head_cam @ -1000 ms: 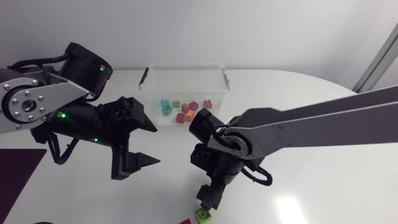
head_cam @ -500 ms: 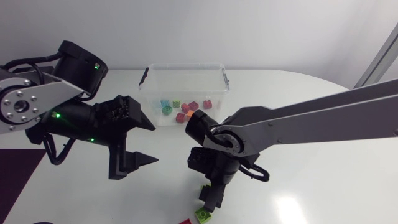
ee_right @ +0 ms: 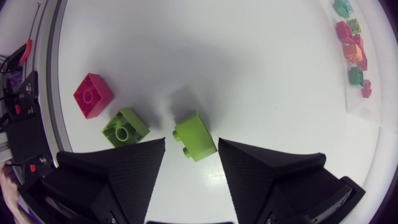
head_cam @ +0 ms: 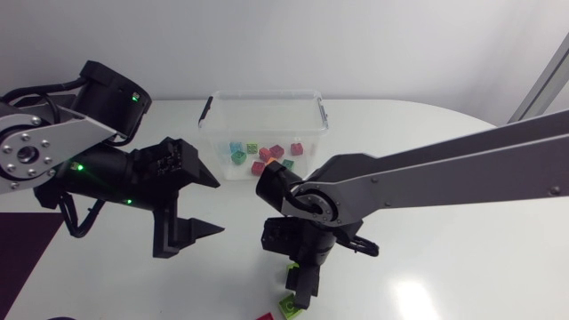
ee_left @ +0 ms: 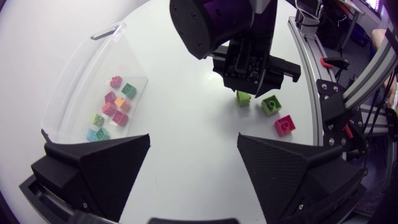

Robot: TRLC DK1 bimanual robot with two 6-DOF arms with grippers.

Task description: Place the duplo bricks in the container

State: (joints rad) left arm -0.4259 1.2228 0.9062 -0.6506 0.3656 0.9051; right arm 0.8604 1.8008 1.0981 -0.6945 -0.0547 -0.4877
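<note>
Near the edge of the table, our right end effector hangs about half open over a tipped lime duplo brick, light, rigid and slick, which we judge best pinched across its flat side walls.

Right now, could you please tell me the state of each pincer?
Left pincer: open, holding nothing.
Right pincer: open, astride a lime brick, not gripping it.

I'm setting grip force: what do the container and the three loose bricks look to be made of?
The container looks like thin clear plastic: the bricks inside show through its walls. The lime brick, green brick and red brick look like hard moulded plastic, smooth with a slight sheen and crisp studs, probably rigid.
</note>
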